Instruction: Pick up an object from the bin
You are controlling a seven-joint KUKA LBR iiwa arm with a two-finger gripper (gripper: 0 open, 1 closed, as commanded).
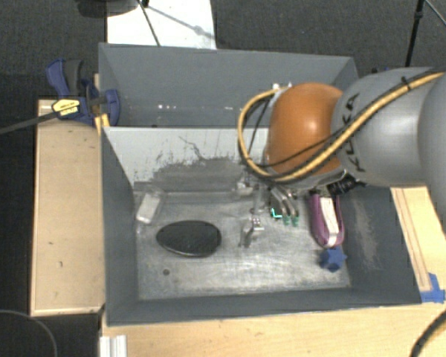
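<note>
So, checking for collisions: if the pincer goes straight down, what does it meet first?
The pincer would likely meet bare bin floor, right of the black disc; depth unclear.

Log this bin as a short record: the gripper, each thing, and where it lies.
gripper: low over the floor, mid-bin
bin: grey metal, a few loose things
disc: black, oval, flat on the floor, left of the gripper, apart from it
block: clear, by the left wall
purple thing: purple and white, right side
blue piece: small, just in front of the purple thing
</note>
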